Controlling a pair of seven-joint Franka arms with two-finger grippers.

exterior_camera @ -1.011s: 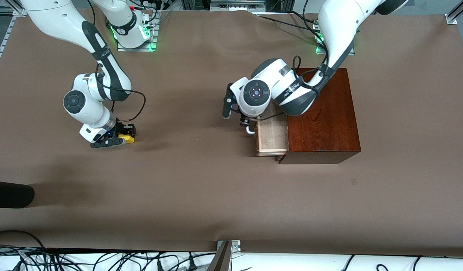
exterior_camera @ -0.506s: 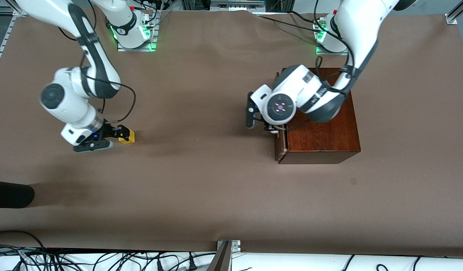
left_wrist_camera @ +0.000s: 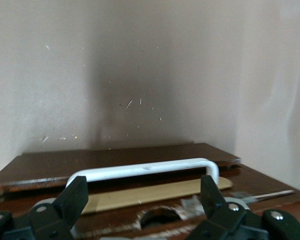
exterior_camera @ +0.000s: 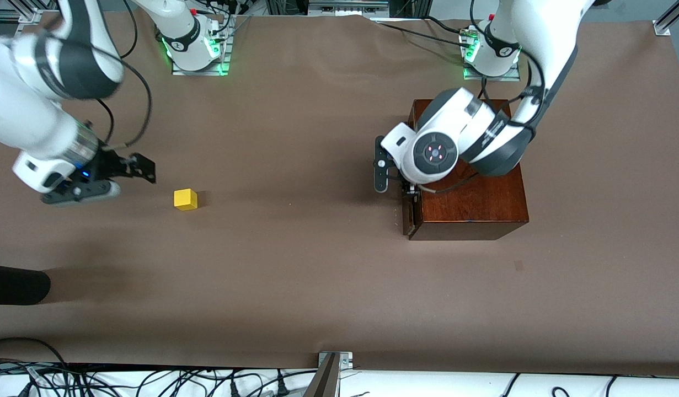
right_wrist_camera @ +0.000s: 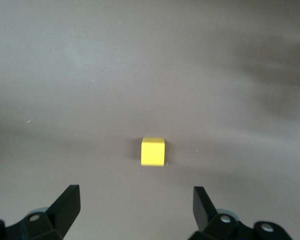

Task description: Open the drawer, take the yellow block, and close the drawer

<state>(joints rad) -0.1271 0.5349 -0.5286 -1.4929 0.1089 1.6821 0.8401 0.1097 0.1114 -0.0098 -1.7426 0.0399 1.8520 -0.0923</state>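
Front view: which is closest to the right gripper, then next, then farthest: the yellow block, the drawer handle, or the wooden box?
From the right gripper, open above the table:
1. Yellow block, on the table beside it.
2. Drawer handle, at the box's front, under the left gripper.
3. Wooden box, toward the left arm's end.

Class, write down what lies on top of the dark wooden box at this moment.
Nothing rests on the wooden box; its bare top shows. The left arm hangs over it, hiding part of the top; the left gripper is open at the shut drawer and its handle.
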